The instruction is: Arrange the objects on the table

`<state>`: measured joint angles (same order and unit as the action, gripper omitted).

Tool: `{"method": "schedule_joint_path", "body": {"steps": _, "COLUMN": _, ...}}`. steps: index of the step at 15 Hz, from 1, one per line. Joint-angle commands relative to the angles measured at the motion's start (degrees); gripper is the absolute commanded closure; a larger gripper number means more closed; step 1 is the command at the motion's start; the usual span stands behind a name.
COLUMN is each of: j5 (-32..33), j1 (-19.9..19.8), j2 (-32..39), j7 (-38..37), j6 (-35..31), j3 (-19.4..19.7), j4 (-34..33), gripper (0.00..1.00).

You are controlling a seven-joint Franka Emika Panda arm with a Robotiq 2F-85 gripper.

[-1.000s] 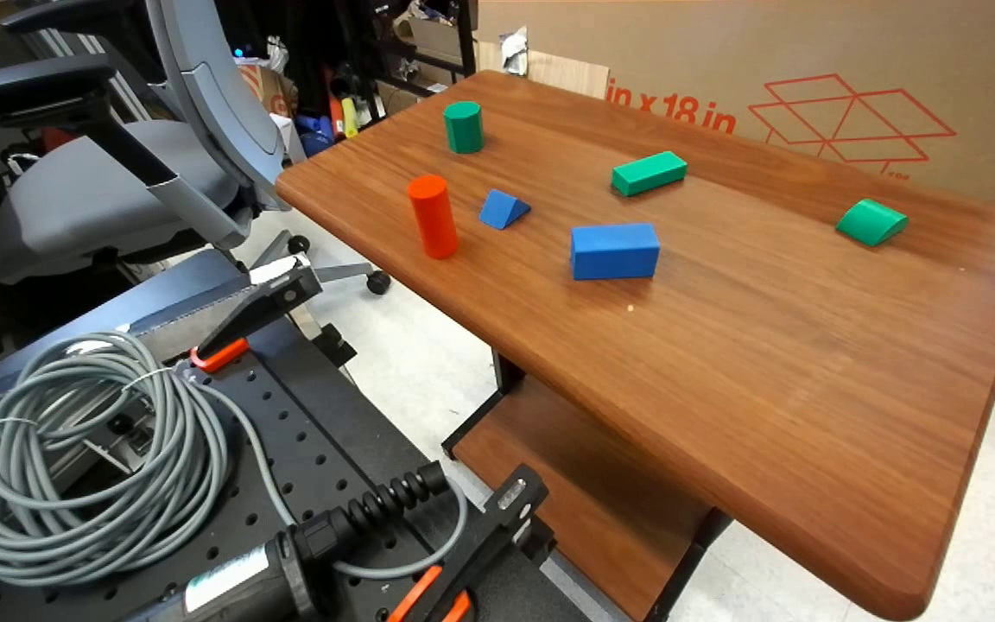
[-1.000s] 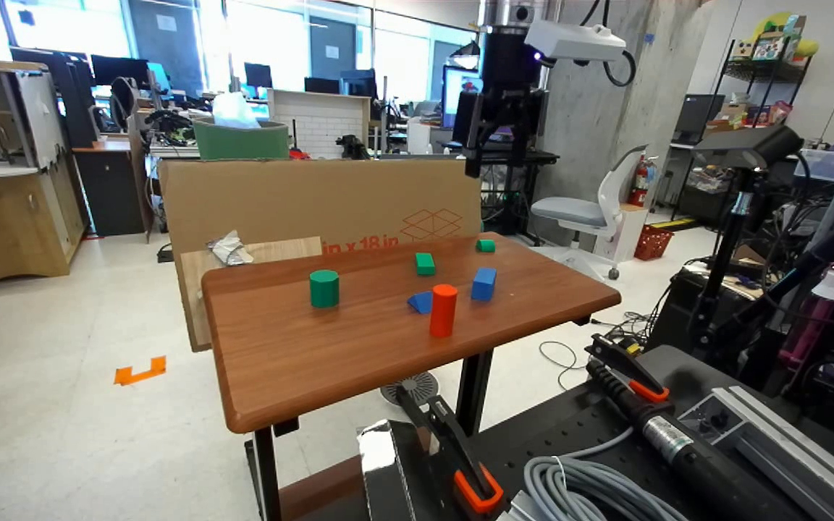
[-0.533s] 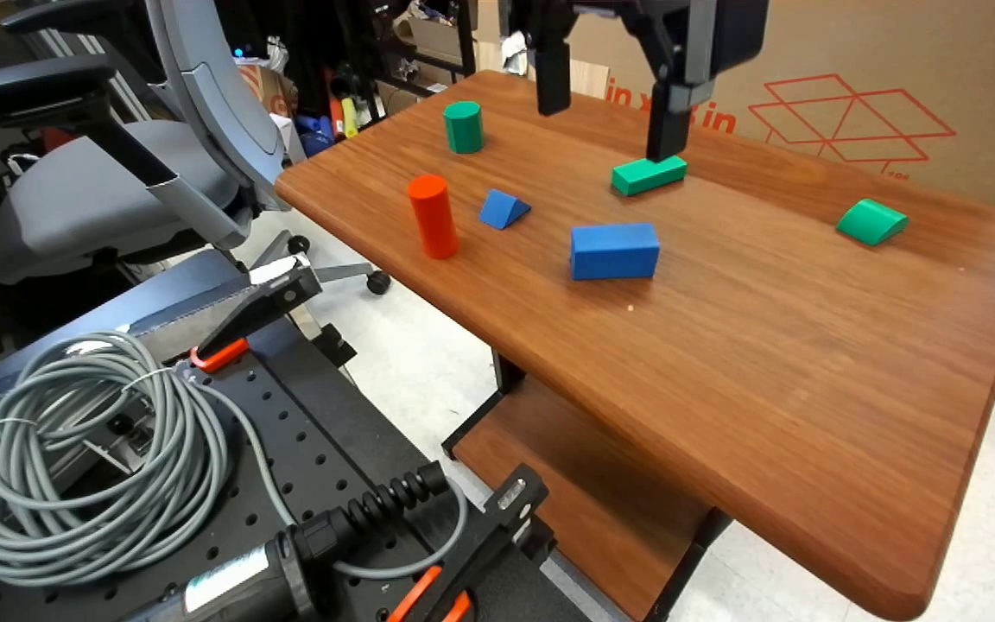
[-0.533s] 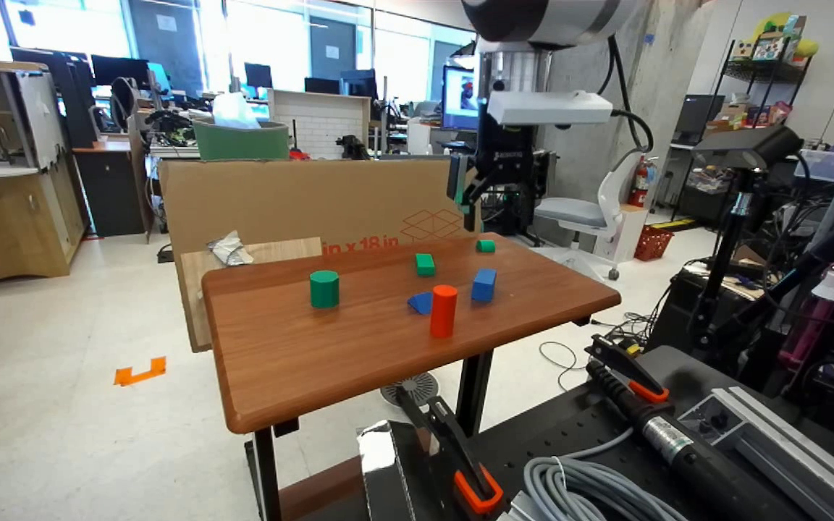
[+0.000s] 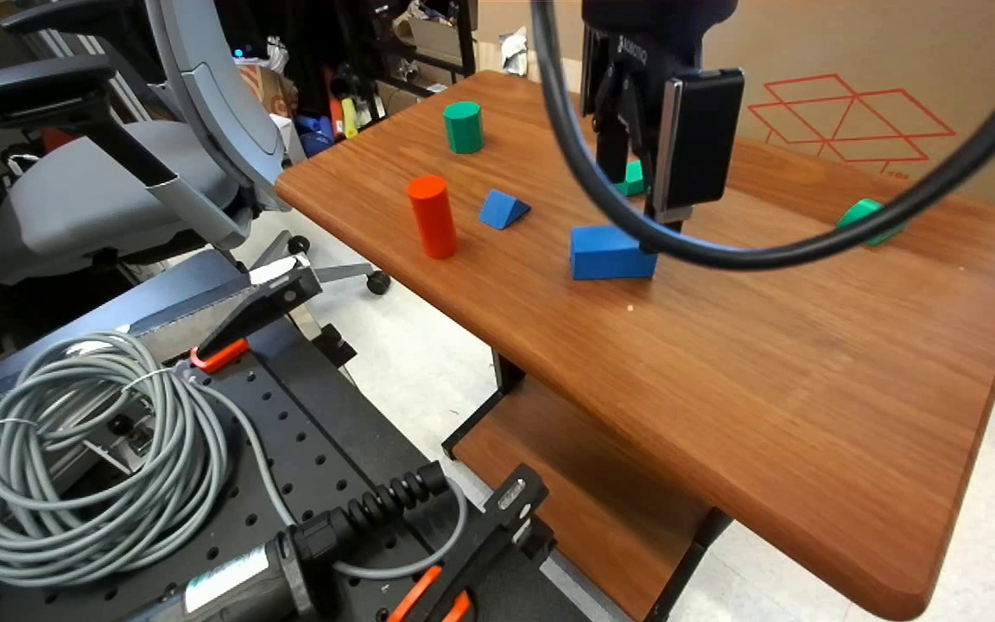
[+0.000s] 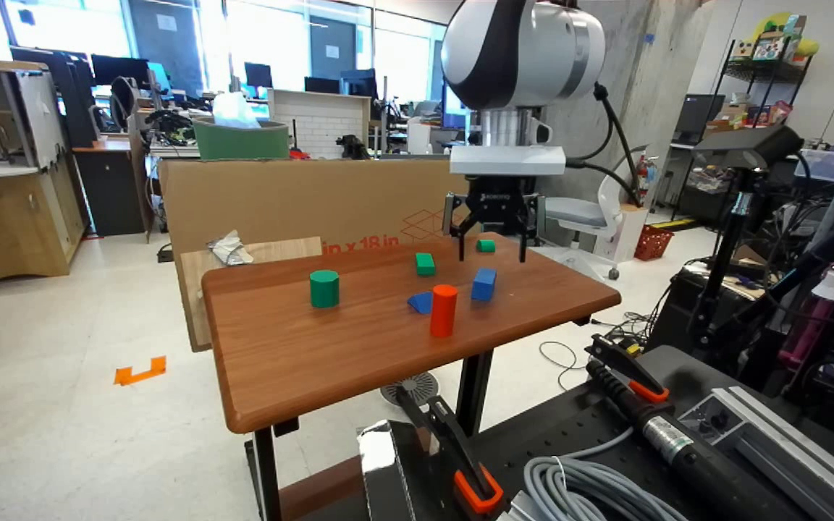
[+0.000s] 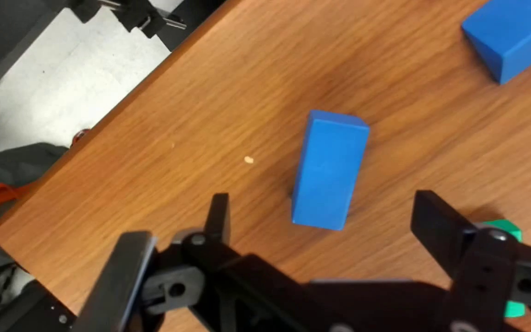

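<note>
Widely parted, the jaws hang above the blue brick (image 7: 329, 173)

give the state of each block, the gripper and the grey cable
Gripper: open, holding nothing
Red cylinder: upright
Green cylinder: upright
Blue brick: lying on a long side, ungripped
Blue wedge: lying, ridge up
Green brick: lying flat
Green half-round: lying, round side up
Grey cable: coiled
</note>
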<state>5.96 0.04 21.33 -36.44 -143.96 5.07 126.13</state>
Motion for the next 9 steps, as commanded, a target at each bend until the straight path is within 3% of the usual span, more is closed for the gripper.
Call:
{"method": "schedule_joint_path", "body": {"steps": 1, "j5": -3.6, "j1": 3.3, "j2": 4.5, "j7": -9.7, "j6": 0.9, "j3": 2.3, "j4": -4.6, "gripper": 0.00}}
{"method": "schedule_joint_path", "body": {"steps": 6, "j5": -3.3, "j1": 4.7, "j2": 8.9, "j7": -19.1, "j6": 2.3, "j3": 3.7, "j4": -8.3, "gripper": 0.00}}
{"method": "schedule_joint_path", "body": {"steps": 7, "j5": -3.2, "j1": 4.8, "j2": 9.6, "j7": -20.2, "j6": 2.7, "j3": 3.9, "j4": -8.9, "gripper": 0.05}}
{"method": "schedule_joint_path", "body": {"steps": 8, "j5": -3.1, "j1": 4.8, "j2": 10.2, "j7": -21.2, "j6": 2.9, "j3": 4.1, "j4": -9.5, "gripper": 0.26}}
{"method": "schedule_joint_path", "body": {"steps": 9, "j5": -3.0, "j1": 4.9, "j2": 10.7, "j7": -22.0, "j6": 3.2, "j3": 4.2, "j4": -9.9, "gripper": 0.29}}
